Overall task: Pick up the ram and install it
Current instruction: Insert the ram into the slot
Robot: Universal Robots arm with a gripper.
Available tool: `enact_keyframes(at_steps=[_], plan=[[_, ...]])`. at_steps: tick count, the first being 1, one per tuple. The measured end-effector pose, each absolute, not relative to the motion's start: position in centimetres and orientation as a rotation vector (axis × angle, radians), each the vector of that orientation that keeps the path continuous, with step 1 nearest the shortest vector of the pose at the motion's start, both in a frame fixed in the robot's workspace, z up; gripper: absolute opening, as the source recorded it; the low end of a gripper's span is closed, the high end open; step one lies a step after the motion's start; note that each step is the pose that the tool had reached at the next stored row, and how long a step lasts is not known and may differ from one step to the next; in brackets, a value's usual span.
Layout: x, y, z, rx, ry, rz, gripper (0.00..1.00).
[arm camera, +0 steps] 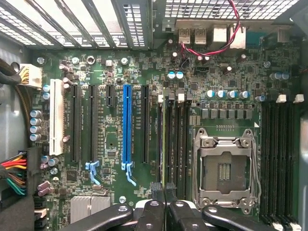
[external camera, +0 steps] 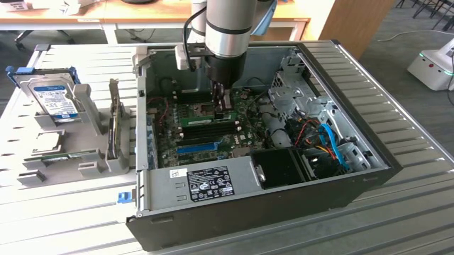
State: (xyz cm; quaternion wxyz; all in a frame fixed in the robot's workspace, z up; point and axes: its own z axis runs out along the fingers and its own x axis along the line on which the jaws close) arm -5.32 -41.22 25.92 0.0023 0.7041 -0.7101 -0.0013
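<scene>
Inside the computer case (external camera: 284,210), the arm (external camera: 228,26) points straight down, gripper (external camera: 225,106) clamped on the ram (external camera: 199,120).

A ribbed, pale metal table (external camera: 415,212) spans the lower frame under bright, even light. Light wooden desks (external camera: 156,16) run along the top edge. At upper right are grey carpet (external camera: 397,48), a wooden panel (external camera: 354,21) and a white machine (external camera: 433,66).

The silver-and-grey jointed robot arm (external camera: 228,29) hangs straight down from above, its wrist section upright; the slim black two-fingered gripper (external camera: 225,102) points downward beneath it; in the wrist view the gripper (arm camera: 164,191) has its dark fingers (arm camera: 156,193) drawn together, a thin seam between them; its black linkage bars (arm camera: 115,216) splay outward to either side.
</scene>
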Motion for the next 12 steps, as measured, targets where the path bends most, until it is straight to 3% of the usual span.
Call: enact_keyframes(at_steps=[12], plan=[[-5.15, -41.22, 25.85, 2.201, -2.235, -0.004, 0.12]])
